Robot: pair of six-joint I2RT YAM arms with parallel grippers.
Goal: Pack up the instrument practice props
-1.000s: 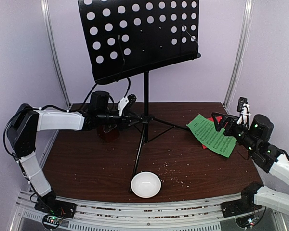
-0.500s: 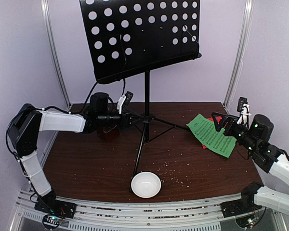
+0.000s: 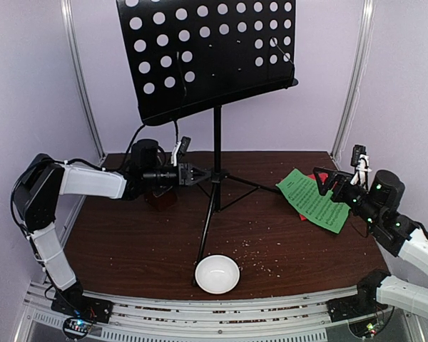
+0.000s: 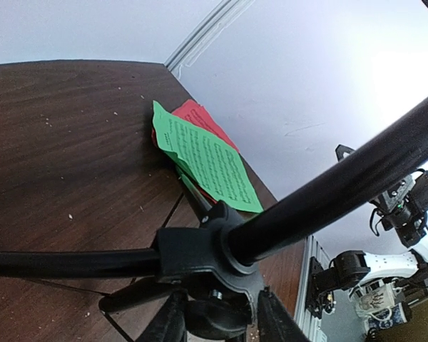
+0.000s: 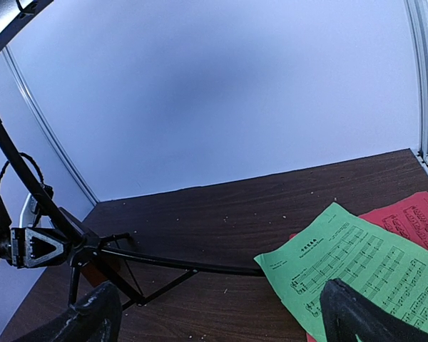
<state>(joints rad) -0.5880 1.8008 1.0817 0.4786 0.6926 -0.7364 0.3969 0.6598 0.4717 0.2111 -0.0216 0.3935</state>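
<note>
Swinging level, left gripper (image 3: 198, 174) has reached the stand (image 3: 215, 135) hub at 12 o'clock and pinches it; right gripper (image 3: 324, 181) gapes at 3. Folding likely next.

The music stand (image 3: 221, 89) is black perforated metal with a satin sheen, its tube smooth and glossy. The table (image 3: 128, 242) is dark, matt wood grain speckled with crumbs. At 3 o'clock, the green sheet (image 3: 314, 201) and red sheet (image 5: 414, 217) are matt printed paper. At 6 o'clock, the white bowl (image 3: 216, 273) is smooth and glossy.
</note>
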